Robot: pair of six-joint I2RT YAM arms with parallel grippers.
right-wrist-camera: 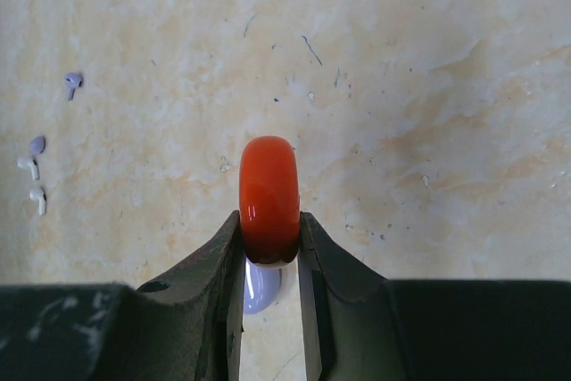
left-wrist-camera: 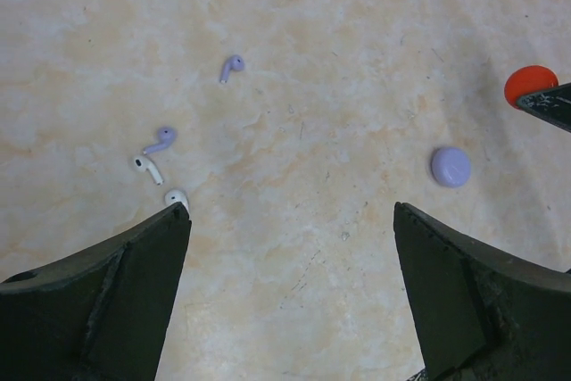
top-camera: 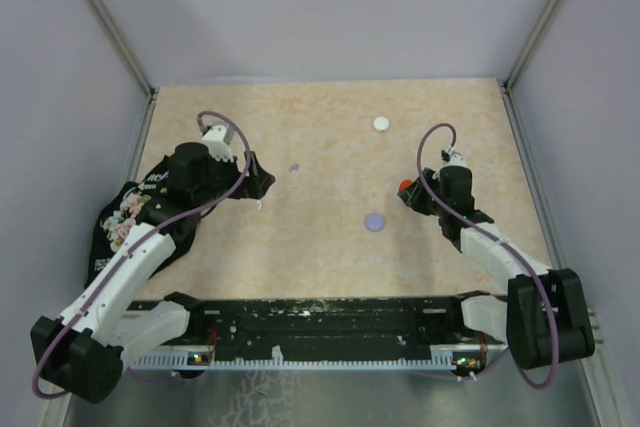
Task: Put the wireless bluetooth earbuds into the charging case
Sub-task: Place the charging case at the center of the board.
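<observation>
Four tiny plastic earbuds with short stems are seen on the beige marbled table top (left-wrist-camera: 357, 24), in its left part, just ahead of the left gripper (left-wrist-camera: 291, 213). The far lilac earbud (left-wrist-camera: 232, 67) lies alone. The near lilac earbud (left-wrist-camera: 161, 139) lies just beside the upper white earbud (left-wrist-camera: 147, 167); whether the two touch cannot be told. The lower white earbud (left-wrist-camera: 177, 196) is partly covered by the tip of the left finger (left-wrist-camera: 116, 292).

The fingers of the left gripper are spread wide, and nothing is held between them. The glossy red-orange disc-shaped case (right-wrist-camera: 269, 186) is pinched by the right gripper (right-wrist-camera: 269, 234) on its two flat faces, with its rim turned to the wrist camera. This case is lifted off the table.

In the gap below it a pale lilac rounded shape is seen, but it is blurred and cannot be named with certainty. From the top view only one lilac and one white speck of the earbuds are made out clearly.

The round lilac disc-shaped case (top-camera: 375, 221) lies near the middle of the table, closer to the right gripper. The round white disc-shaped case (top-camera: 381, 124) lies further back, well apart from it. A dark cloth with flower print (top-camera: 125, 212) lies at the left edge, partly under the left arm.
</observation>
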